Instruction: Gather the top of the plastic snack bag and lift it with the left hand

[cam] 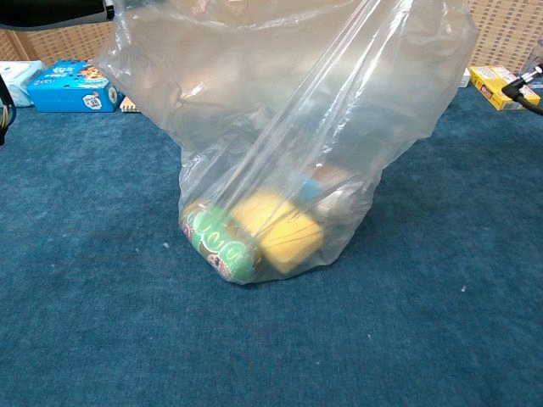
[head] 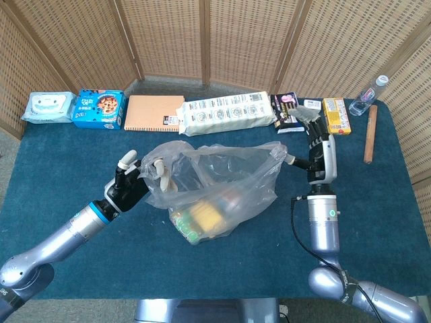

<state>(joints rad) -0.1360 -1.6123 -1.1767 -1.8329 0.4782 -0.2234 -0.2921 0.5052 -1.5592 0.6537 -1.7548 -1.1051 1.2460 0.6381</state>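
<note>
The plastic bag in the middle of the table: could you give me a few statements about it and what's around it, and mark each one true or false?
1. The plastic bag is see-through, with yellow and green snacks at its bottom. True.
2. The bag hangs in the air, clear of the table. False: its bottom rests on the blue cloth.
3. The left hand holds one edge of the bag's top and the right hand the opposite edge. True.
4. The wooden rolling pin lies inside the bag. False: it lies on the table near the far right edge.
5. A water bottle sits at the table's far right corner. True.
</note>
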